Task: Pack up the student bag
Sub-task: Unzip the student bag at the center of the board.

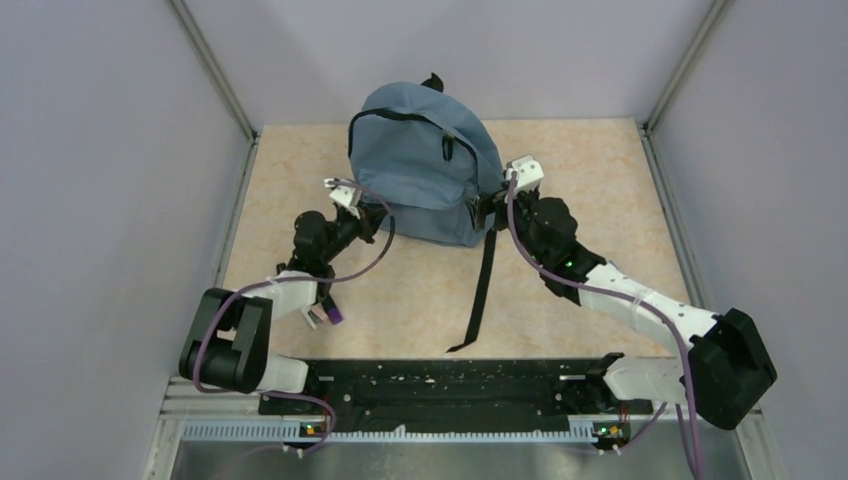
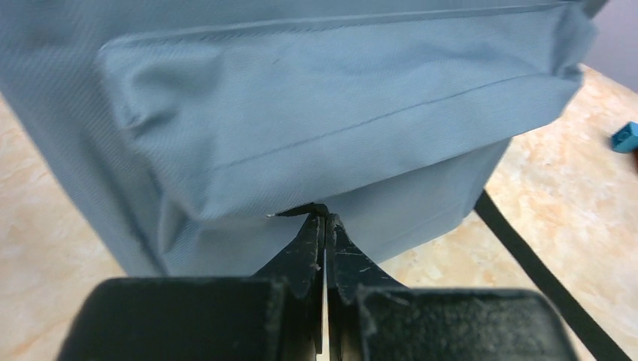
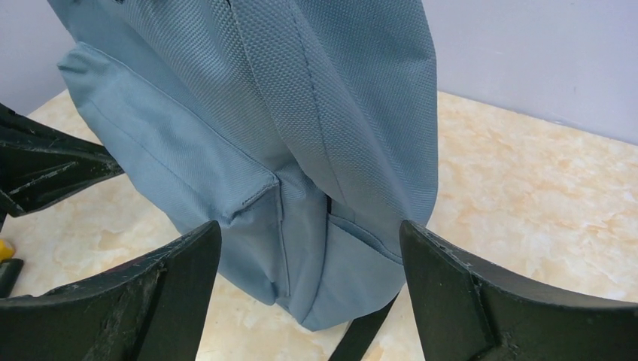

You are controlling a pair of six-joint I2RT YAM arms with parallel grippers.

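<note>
The student bag point(image 1: 425, 160), grey-blue with a black arched zipper and top loop, stands at the back middle of the table. My left gripper point(image 1: 372, 217) is at its lower left corner. In the left wrist view the jaws point(image 2: 325, 218) are shut, pinching a thin black tab under the front pocket point(image 2: 338, 98). My right gripper point(image 1: 490, 210) is at the bag's lower right corner. In the right wrist view it point(image 3: 310, 226) is open, one finger on each side of the bag's bottom corner point(image 3: 301, 248), not touching it.
A black strap point(image 1: 483, 290) trails from the bag toward the near edge and shows in both wrist views point(image 2: 542, 278) point(image 3: 369, 335). A small blue object point(image 2: 624, 138) lies at the right edge. Grey walls and metal posts enclose the beige table point(image 1: 600, 170).
</note>
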